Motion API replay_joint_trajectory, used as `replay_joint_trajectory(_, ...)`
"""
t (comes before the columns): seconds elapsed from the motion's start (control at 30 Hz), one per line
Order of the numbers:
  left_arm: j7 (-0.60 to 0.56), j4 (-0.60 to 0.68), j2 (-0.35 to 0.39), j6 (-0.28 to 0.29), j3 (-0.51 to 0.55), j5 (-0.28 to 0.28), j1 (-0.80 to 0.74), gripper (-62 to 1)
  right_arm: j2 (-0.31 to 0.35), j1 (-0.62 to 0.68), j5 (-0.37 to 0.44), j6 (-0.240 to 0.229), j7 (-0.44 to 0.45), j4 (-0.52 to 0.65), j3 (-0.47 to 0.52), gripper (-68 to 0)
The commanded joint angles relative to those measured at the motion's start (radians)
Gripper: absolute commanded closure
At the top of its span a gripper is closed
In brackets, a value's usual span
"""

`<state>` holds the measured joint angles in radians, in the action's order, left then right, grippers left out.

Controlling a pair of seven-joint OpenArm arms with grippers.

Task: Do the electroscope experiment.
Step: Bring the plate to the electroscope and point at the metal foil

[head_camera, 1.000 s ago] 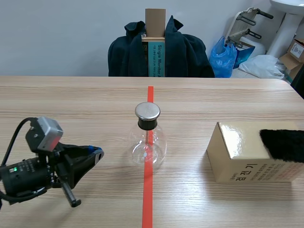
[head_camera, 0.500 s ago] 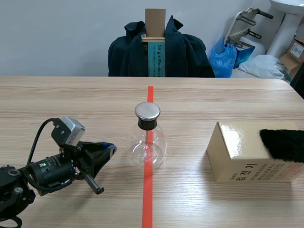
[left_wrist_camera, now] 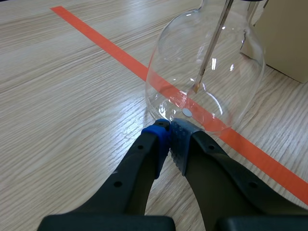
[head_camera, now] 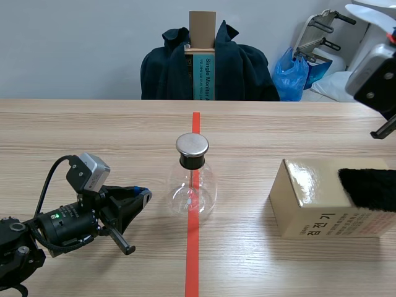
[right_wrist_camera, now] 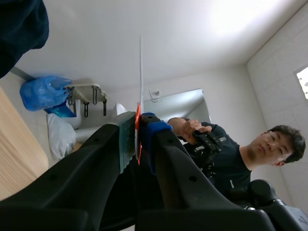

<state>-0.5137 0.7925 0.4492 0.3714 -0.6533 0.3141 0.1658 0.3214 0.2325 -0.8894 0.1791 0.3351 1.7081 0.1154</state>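
1. In the scene view, the glass flask (head_camera: 192, 189) is seen standing upright on the orange-red tape line (head_camera: 192, 253) at mid-table, closed by a metal cap (head_camera: 192, 145).
2. The left gripper (head_camera: 141, 195) is shown lying low on the table just beside the flask. Only the left wrist view shows that its fingers are pressed together with nothing between them. Their tips are at the foot of the glass, and contact cannot be made out.
3. A thin rod (left_wrist_camera: 211, 48) hanging inside the flask is shown clearly in the left wrist view.
4. A gold box (head_camera: 322, 204) with a black furry piece (head_camera: 370, 187) on top is seen well apart to the right.
5. The right arm (head_camera: 373, 75) is raised at the scene's upper right, and its fingers are not seen there.
6. In the right wrist view, the right gripper (right_wrist_camera: 136, 126) is pointed upward and pinches a flat white disc, seen edge-on.
7. A person (right_wrist_camera: 226, 159) and a blue bag (right_wrist_camera: 42, 91) are seen beyond it.
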Motion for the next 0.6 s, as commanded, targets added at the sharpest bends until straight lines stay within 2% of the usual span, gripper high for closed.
replay_joint_trajectory(0.0, -0.018, 0.024, -0.003, 0.006, 0.003, 0.006, 0.006, -3.7, 0.008, -0.044, -0.002, 0.014, 0.013, -0.010, -0.002, -0.6)
replay_joint_trajectory(0.07, -0.018, 0.024, -0.003, 0.006, 0.003, 0.006, 0.006, -3.6, 0.008, -0.072, -0.001, 0.015, 0.029, -0.052, -0.021, -0.6)
replay_joint_trajectory(0.33, -0.018, 0.024, -0.003, 0.006, 0.003, 0.007, 0.006, -3.6, 0.000, -0.169, 0.000, 0.064, 0.103, -0.173, -0.114, -0.6)
replay_joint_trajectory(0.57, -0.023, 0.024, -0.003, 0.006, 0.003, 0.007, 0.006, -3.7, -0.018, -0.217, -0.002, 0.072, 0.124, -0.223, -0.212, -0.6)
